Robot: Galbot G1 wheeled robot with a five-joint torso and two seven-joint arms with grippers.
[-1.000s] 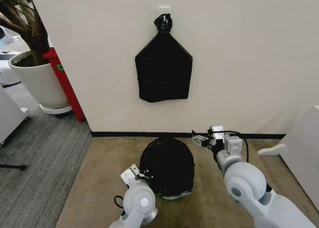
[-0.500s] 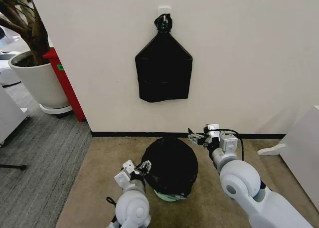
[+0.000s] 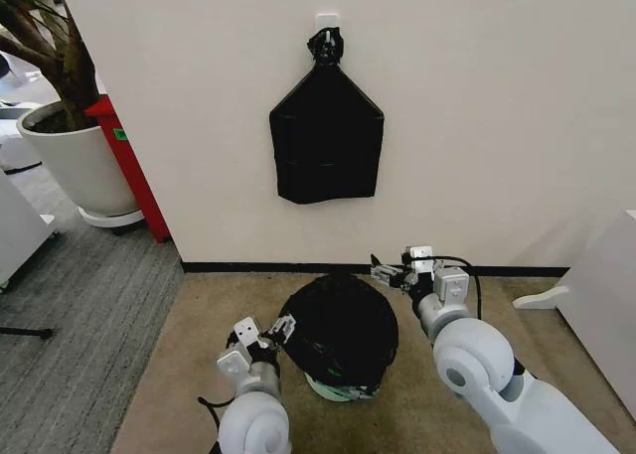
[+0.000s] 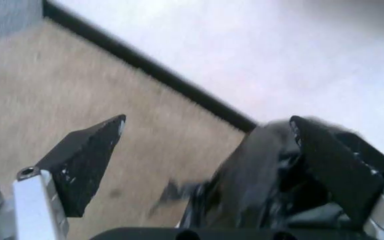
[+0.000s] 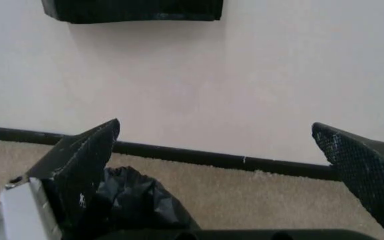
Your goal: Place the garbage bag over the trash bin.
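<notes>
The garbage bag point(image 3: 340, 327), black and crinkled, lies draped over the trash bin point(image 3: 334, 388). Just a pale strip of the bin peeks out beneath the bag's near edge. My left gripper point(image 3: 282, 324) is open at the bag's left side; in the left wrist view the bag point(image 4: 249, 167) bunches against one of its fingers point(image 4: 329, 162). My right gripper point(image 3: 381, 271) is open just off the bag's far right edge, near the wall. The right wrist view has the bag point(image 5: 138, 202) beside one finger point(image 5: 85, 155), with nothing held between the two.
A flat black bag bundle point(image 3: 326, 141) hangs from a wall hook straight above the bin. A large white planter point(image 3: 75, 161) and a red panel point(image 3: 131, 171) stand at the far left. White furniture point(image 3: 604, 295) borders the right. Tan carpet surrounds the bin.
My left gripper has opened and risen, still at the bag's left side. The right gripper has shifted slightly left, toward the bag's far edge. The bag has settled a little wider.
</notes>
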